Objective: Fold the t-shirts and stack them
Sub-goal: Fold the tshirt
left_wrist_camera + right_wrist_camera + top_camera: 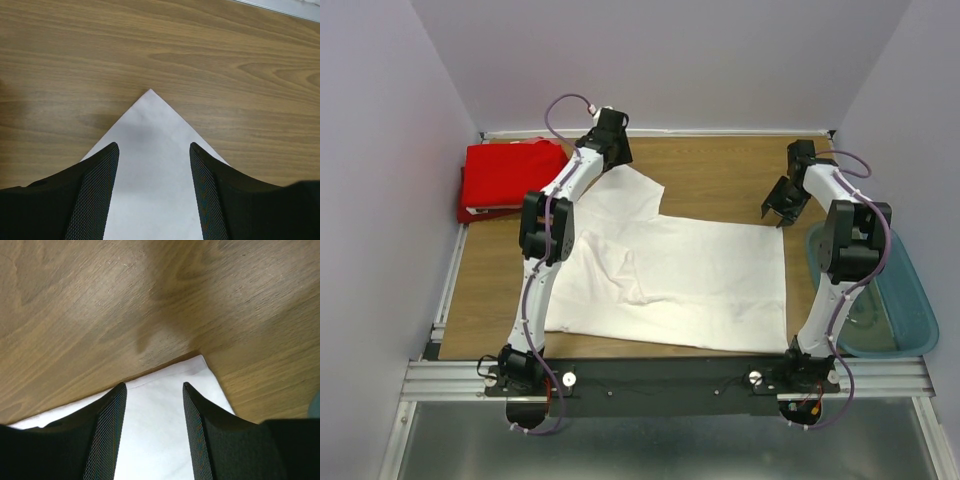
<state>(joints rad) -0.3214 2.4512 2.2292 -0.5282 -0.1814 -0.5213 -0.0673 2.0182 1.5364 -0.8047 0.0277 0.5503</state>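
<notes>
1. Left gripper (154, 149): jaws open, nothing clamped. A pointed corner of the white t-shirt (690, 270) lies flat between them, its tip just ahead of the jaws.
2. Right gripper (154, 386): jaws open. Another white t-shirt corner sits between them, hem just past the tips, bare tabletop (720, 165) beyond.
3. The rest of the white t-shirt is spread on the tabletop behind both jaws, rumpled on the left.
4. Red t-shirt (510, 175): folded, left of the left jaws, apart from the white one.
5. Blue tub (910, 315): right of the right jaws.
</notes>
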